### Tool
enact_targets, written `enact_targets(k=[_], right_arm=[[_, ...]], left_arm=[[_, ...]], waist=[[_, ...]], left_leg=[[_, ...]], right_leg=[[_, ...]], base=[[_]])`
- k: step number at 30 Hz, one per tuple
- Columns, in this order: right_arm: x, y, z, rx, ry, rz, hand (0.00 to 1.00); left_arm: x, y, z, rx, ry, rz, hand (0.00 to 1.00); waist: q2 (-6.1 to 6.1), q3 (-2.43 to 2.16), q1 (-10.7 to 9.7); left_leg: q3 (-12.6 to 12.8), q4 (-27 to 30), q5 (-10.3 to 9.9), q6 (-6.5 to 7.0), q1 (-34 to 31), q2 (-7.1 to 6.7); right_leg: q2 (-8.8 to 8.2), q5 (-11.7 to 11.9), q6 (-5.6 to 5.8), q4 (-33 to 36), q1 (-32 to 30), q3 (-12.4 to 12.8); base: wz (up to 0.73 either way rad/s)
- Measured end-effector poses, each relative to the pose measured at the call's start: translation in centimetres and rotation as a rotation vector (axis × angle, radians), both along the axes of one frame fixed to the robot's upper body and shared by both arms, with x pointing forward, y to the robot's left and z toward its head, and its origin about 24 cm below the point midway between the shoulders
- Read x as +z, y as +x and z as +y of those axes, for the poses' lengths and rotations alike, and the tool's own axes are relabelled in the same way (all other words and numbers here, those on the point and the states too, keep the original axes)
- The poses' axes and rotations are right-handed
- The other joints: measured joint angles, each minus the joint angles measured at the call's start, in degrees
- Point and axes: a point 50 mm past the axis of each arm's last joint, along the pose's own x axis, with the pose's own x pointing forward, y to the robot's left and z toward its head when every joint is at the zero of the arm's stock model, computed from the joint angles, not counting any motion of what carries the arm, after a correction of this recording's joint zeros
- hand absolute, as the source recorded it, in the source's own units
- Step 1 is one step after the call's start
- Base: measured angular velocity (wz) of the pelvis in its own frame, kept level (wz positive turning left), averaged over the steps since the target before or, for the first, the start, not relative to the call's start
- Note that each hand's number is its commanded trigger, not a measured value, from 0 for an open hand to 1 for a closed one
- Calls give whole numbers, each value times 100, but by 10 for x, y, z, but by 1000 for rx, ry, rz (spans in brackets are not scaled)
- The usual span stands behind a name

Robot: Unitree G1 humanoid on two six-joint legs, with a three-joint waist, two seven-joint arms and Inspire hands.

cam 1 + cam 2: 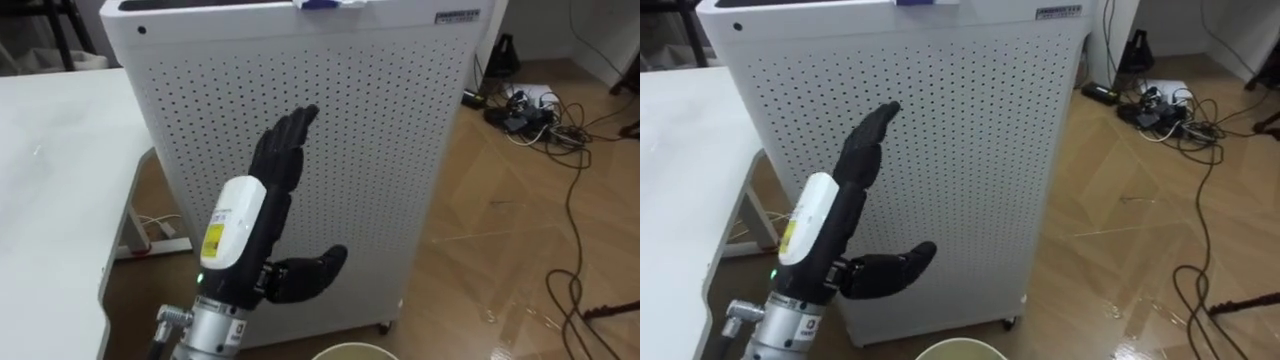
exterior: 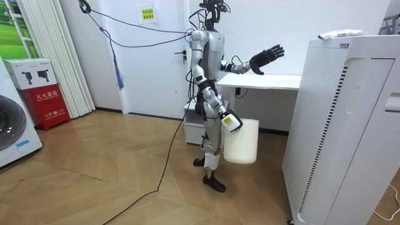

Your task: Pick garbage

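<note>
A white-and-blue piece of garbage (image 1: pixel 330 4) lies on top of a tall white perforated unit (image 1: pixel 390 160) straight ahead of me; in the room view the garbage (image 2: pixel 340 34) rests on the unit's top edge. My left hand (image 1: pixel 278 160) is raised in front of the unit's face, open, fingers straight and pointing up, well below the garbage. It holds nothing. In the room view my right hand (image 2: pixel 231 122) hangs low at my side, gripping a white bucket (image 2: pixel 242 142). The bucket's rim (image 1: pixel 350 350) peeks in at the bottom of the eye view.
A white table (image 1: pixel 50 170) stands to my left, close to the unit. Cables and a power strip (image 1: pixel 535 112) lie on the wooden floor at the right. In the room view a red box (image 2: pixel 49 103) stands far off.
</note>
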Motion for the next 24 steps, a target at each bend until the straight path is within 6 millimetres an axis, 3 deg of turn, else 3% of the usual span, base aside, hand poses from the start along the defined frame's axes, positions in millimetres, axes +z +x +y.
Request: enact_targets(k=[7, 10, 13, 14, 15, 16, 17, 18, 20, 22, 24], right_arm=[[-4, -12, -3, 5, 14, 32, 100], [-4, -12, -3, 16, 23, 36, 100], [-5, -13, 0, 48, 17, 44, 100], [-6, -15, 0, 54, 15, 50, 100], [-6, -17, -2, 55, 11, 53, 100], [-7, -17, -2, 54, 11, 55, 100], [-7, -19, -4, 51, 6, 60, 100], [-7, -20, -7, 49, -4, 61, 100], [-6, -19, -10, 40, -22, 58, 100], [-7, -20, -12, 24, -40, 61, 100], [-8, -25, -17, 12, -57, 75, 100]], left_arm=[[14, -2, 7, 75, -5, -137, 0], [16, -2, 8, 86, 24, -163, 0], [16, -2, 8, 89, 49, -172, 0], [16, -2, 8, 89, 48, -172, 0], [16, -2, 9, 93, 45, -174, 0], [17, -1, 9, 95, 44, -176, 0], [17, -1, 9, 95, 40, -179, 0], [19, -1, 8, 89, 36, -189, 0], [22, 0, 7, 88, 17, -213, 0], [25, 0, 8, 91, -1, -243, 0], [28, 0, 11, 109, -21, -268, 0]], waist=[[34, 13, 19], [72, 27, 37], [61, 36, 112], [16, 45, 150], [34, 42, 157], [46, 47, 150], [11, 65, 153], [25, 56, 162], [18, 61, 191], [-12, 69, 238], [-35, 66, 365]], left_leg=[[14, -153, -22, -42, 208, 107], [108, -63, -102, -126, 232, 194], [241, 627, -272, -285, 144, 389], [252, 1398, -272, -285, -98, 491], [87, 2324, -175, -298, -443, 687], [-55, 2742, -52, -323, -632, 769], [-413, 3385, 178, -342, -950, 810], [-684, 3569, 131, -327, -1226, 773], [-938, 3453, 98, -274, -1634, 654], [-1195, 2889, 121, -298, -1954, 471], [-1563, 1538, 413, -417, -2041, 255]], right_leg=[[130, 51, 3, -248, 301, -68], [152, -72, -99, -20, 231, -216], [129, -402, -252, 351, 196, -492], [92, -591, -292, 470, 186, -404], [135, -732, -359, 581, 214, -275], [149, -787, -378, 636, 256, -250], [184, -903, -410, 723, 327, -150], [198, -962, -438, 761, 380, -90], [201, -1000, -440, 744, 471, 13], [197, -1040, -428, 741, 551, 123], [195, -1127, -393, 742, 655, 314]], base=[[3], [-14], [-29], [-33], [-31], [-23], [-21], [-25], [-35], [-44], [-53]])
